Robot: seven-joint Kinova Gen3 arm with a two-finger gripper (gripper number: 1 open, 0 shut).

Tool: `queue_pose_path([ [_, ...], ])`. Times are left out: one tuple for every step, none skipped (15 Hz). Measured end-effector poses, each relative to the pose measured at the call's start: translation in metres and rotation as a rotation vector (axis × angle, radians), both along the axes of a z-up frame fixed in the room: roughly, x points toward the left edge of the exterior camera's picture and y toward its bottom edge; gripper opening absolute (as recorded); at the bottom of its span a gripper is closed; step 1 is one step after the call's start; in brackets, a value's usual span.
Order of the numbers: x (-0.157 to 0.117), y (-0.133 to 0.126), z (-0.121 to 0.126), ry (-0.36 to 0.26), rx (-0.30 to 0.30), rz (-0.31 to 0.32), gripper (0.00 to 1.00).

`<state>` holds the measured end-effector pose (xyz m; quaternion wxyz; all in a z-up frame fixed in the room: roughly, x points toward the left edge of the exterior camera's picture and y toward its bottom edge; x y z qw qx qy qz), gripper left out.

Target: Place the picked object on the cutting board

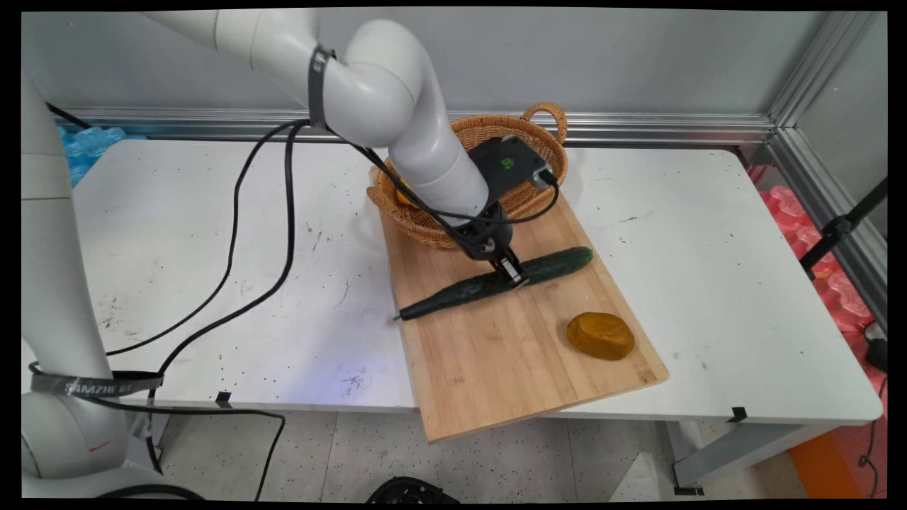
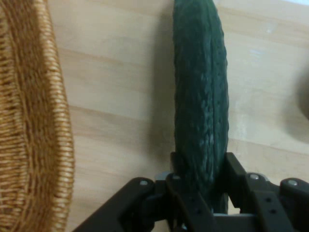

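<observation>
A long dark green cucumber (image 1: 453,292) lies slantwise across the wooden cutting board (image 1: 496,361). My gripper (image 1: 514,275) is down on the cucumber a little right of its middle. In the hand view the cucumber (image 2: 200,96) runs up from between the two fingers (image 2: 233,166), which press against its sides, so the gripper (image 2: 203,166) is shut on it. The cucumber still rests on the board (image 2: 116,96).
A wicker basket (image 1: 418,228) with a handle stands at the board's far end, right behind the hand, with something orange (image 1: 402,197) inside; its wall (image 2: 29,121) fills the hand view's left. A brown-yellow lump (image 1: 600,336) lies on the board's near right. Black cables hang left.
</observation>
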<state>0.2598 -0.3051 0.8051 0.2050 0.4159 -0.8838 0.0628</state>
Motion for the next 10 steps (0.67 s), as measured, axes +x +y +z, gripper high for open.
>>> queue_pose_path([
  [-0.001,0.001,-0.004,0.000,0.002,0.002,0.00],
  [-0.001,0.002,-0.008,0.001,0.003,0.002,0.00],
  [-0.002,0.003,-0.011,0.001,0.005,0.001,1.00],
  [-0.002,0.004,-0.013,0.003,0.007,-0.002,1.00],
  [-0.002,0.005,-0.015,0.006,0.008,-0.005,1.00],
  [-0.002,0.006,-0.016,0.008,0.008,-0.007,1.00],
  [-0.002,0.007,-0.016,0.010,0.008,-0.009,1.00],
  [-0.002,0.007,-0.015,0.013,0.008,-0.010,1.00],
  [-0.002,0.008,-0.014,0.017,0.007,-0.014,1.00],
  [-0.002,0.009,-0.013,0.020,0.005,-0.015,1.00],
])
